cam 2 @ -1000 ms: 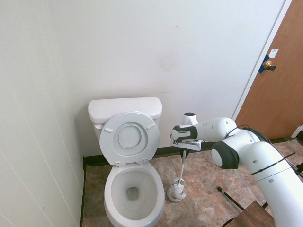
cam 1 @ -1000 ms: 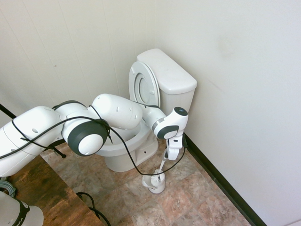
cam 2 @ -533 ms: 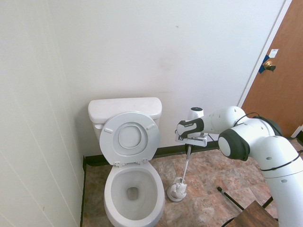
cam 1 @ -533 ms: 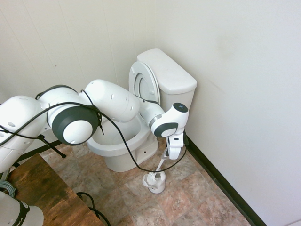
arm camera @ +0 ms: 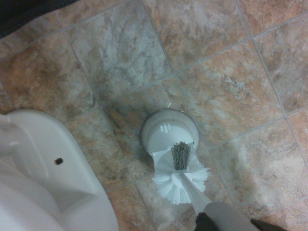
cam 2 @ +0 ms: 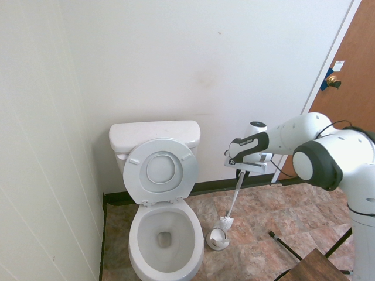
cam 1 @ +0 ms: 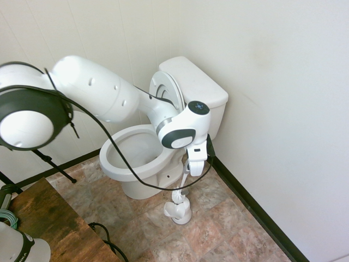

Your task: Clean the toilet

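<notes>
The white toilet (cam 1: 133, 158) stands in the corner with its seat and lid (cam 2: 160, 170) raised against the tank (cam 2: 154, 134); its bowl (cam 2: 164, 236) shows empty. My gripper (cam 2: 241, 172) hangs to the side of the toilet, shut on the handle of a white toilet brush (cam 2: 234, 199). The brush slants down, and its bristle head (arm camera: 180, 175) hovers just above the small white holder (arm camera: 169, 132) on the floor. From the other side my gripper (cam 1: 195, 167) shows beside the tank, the brush head (cam 1: 178, 195) over the holder (cam 1: 179, 212).
Walls close in behind and beside the toilet, with a black baseboard (cam 1: 256, 213) along the floor. A brown door (cam 2: 345, 99) stands past the arm. A wooden table corner (cam 1: 46, 224) lies near the toilet's front. The floor is tiled (arm camera: 226, 82).
The arm has risen. The brush has come up out of its holder and now tilts above it.
</notes>
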Tool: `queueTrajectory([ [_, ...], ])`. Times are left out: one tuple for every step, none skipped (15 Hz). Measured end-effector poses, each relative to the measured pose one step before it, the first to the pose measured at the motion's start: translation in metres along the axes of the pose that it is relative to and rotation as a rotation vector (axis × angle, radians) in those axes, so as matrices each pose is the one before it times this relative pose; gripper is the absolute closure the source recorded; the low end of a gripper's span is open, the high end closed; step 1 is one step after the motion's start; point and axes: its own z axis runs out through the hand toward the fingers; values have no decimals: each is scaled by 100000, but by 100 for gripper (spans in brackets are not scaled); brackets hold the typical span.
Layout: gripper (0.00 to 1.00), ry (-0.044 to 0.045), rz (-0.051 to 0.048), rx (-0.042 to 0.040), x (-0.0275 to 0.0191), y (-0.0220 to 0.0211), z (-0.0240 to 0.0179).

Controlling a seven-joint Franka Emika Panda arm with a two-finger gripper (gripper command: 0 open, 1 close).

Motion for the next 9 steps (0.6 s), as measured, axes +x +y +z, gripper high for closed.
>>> queueTrajectory([
  [100, -196, -431, 1899, -784, 721, -2028],
  [100, 9, -823, 2201, -927, 736, -1888],
  [100, -25, -1407, 1960, -1210, 754, -1754],
  [100, 161, -1941, 1672, -1486, 783, -1557],
  [100, 213, -1997, 1378, -1732, 751, -1411],
  [100, 56, -1934, 1641, -1972, 799, -1335],
  [100, -147, -1536, 1461, -1949, 905, -1127],
  [100, 5, -1360, 1187, -1839, 1021, -1045],
  [100, 150, -1506, 1316, -1696, 910, -1142],
])
